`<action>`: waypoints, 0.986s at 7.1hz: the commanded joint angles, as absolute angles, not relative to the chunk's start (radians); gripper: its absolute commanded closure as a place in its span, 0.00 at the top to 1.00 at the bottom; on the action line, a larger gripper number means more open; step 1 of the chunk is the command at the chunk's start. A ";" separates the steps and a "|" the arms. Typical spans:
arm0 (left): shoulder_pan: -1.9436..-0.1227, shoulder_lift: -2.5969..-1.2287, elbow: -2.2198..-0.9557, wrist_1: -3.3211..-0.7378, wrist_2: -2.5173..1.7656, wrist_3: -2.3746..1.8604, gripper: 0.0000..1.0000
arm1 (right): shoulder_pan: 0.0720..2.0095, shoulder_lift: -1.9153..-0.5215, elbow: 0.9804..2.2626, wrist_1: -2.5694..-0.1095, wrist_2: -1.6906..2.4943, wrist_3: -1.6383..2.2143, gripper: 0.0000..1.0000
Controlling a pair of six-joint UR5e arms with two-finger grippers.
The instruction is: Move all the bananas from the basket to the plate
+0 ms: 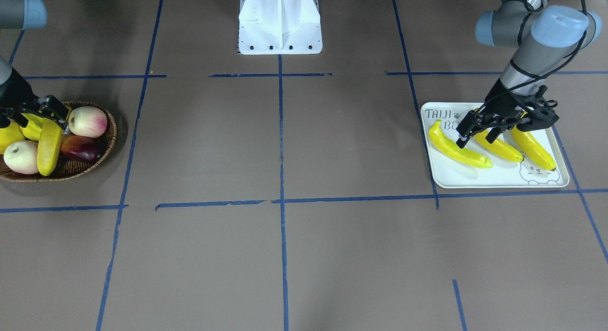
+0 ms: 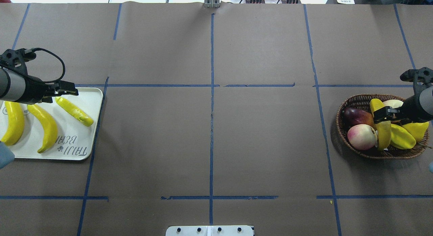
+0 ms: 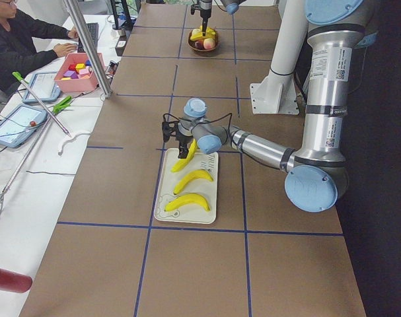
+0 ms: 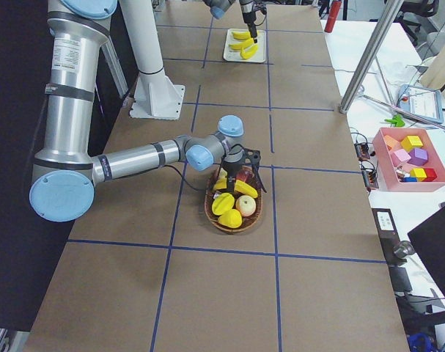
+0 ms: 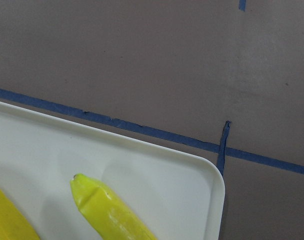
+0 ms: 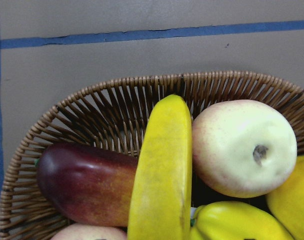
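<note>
Fingers of the left gripper stand apart with nothing between them, hanging over the plate at the right of the front-facing view. Three bananas lie side by side there: the lettering-side banana, the middle banana and the bear-side banana. Only this view shows the gap. Overhead, at the left edge, the gripper reads as one dark shape just beside the lettering-side banana's upper end. The left wrist view gives that banana's blunt end at lower left, the plate's rounded corner and blue tape on the brown table.

At the right of the overhead view, the right gripper is still open over the fourth banana near its upper third. This banana lies over the other fruit in the basket. The right wrist view adds its neighbours. It runs up the middle of the frame, with a dark red mango on its left, a pale peach on its right and a starfruit at the bottom.
</note>
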State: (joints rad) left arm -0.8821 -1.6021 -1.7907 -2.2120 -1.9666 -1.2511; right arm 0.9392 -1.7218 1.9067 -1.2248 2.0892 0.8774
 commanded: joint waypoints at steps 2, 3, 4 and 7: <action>-0.882 -1.608 -1.790 -2.212 -1.967 -1.256 1.00 | 0.920 -1.720 1.894 -1.226 2.068 0.871 0.24; -0.882 -1.606 -1.789 -2.212 -1.967 -1.256 1.00 | 0.919 -1.720 1.899 -1.224 2.072 0.870 0.15; -0.882 -1.606 -1.789 -2.212 -1.967 -1.256 1.00 | 0.920 -1.720 1.905 -1.224 2.074 0.868 0.04; -0.882 -1.606 -1.798 -2.212 -1.967 -1.256 1.00 | 1.048 -1.781 2.072 -1.253 2.216 0.782 0.00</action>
State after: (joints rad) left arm -0.8820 -1.6061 -1.7942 -2.2120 -1.9666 -1.2563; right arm 0.9708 -1.7520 1.9930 -1.2369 2.1303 0.8397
